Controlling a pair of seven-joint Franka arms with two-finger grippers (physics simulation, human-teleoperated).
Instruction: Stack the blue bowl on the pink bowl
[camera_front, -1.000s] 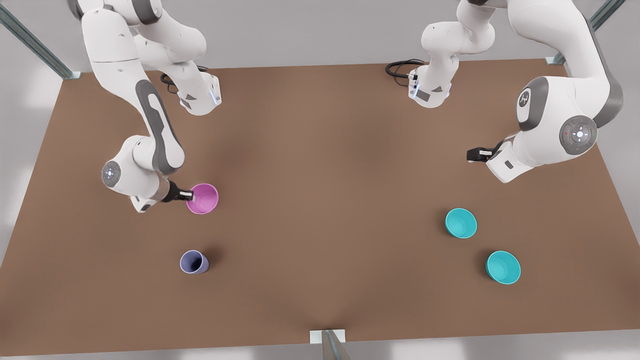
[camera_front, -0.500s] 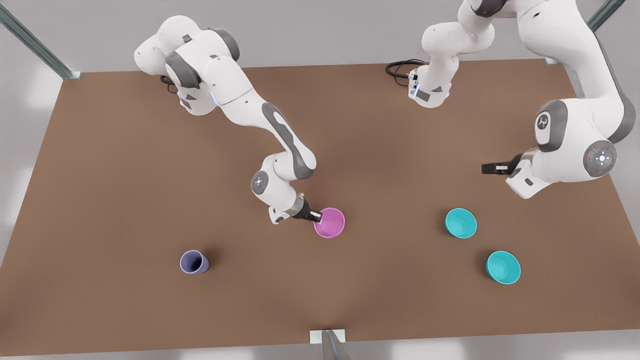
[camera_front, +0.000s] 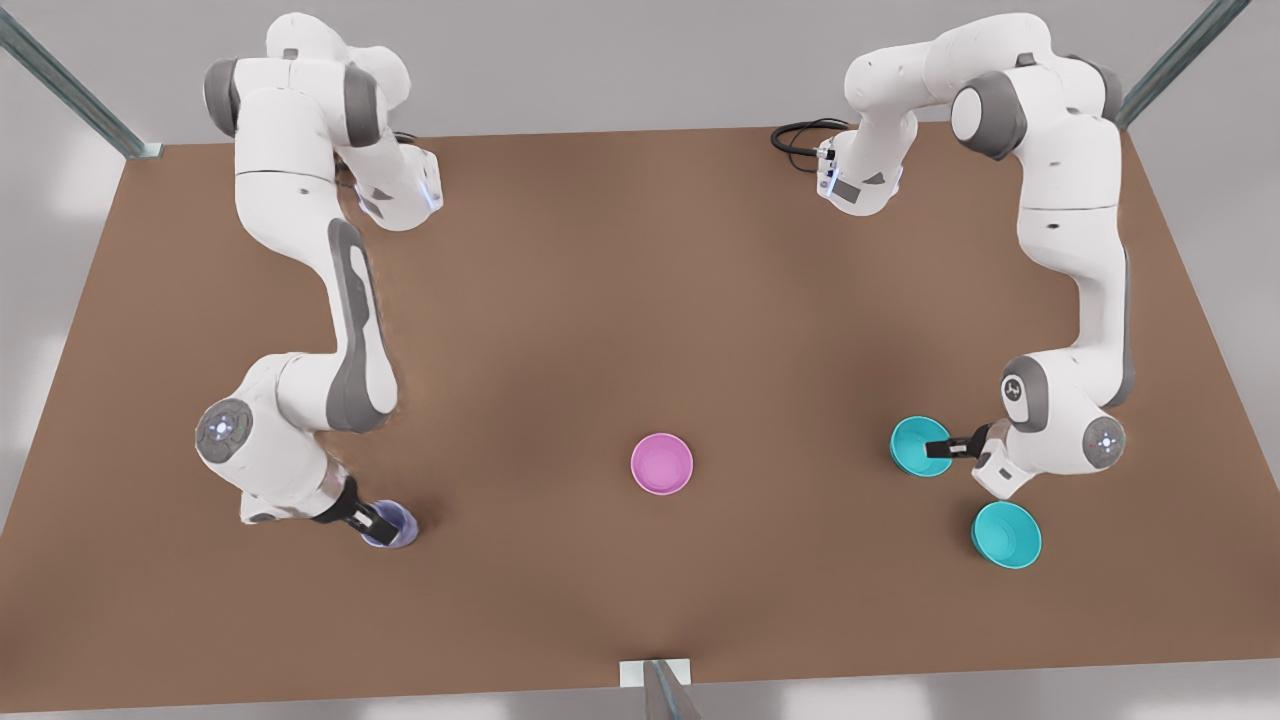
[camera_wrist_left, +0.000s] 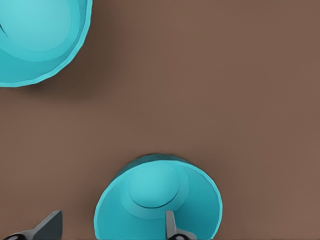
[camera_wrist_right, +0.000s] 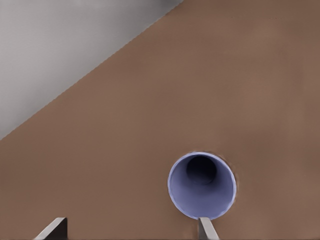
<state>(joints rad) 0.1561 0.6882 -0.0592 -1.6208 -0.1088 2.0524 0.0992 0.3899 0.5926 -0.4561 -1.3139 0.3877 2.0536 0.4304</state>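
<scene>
A plain brown desk (camera_front: 640, 300) is seen, framed by metal struts (camera_front: 70, 90) at its corners, with pale grey floor (camera_front: 600, 60) beyond.

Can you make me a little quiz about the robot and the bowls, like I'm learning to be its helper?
1. How many round teal plastic bowls sit on the brown table?
2. What is the right hand reaching at? A) the small lavender plastic cup B) a teal bowl C) the pink bowl
3. True or false: the round pink plastic bowl has a teal bowl stacked in it.

Key: 1. Two; the open left hand straddles the rim of one. 2. A. 3. False; it stands alone, with nothing in it.
</scene>
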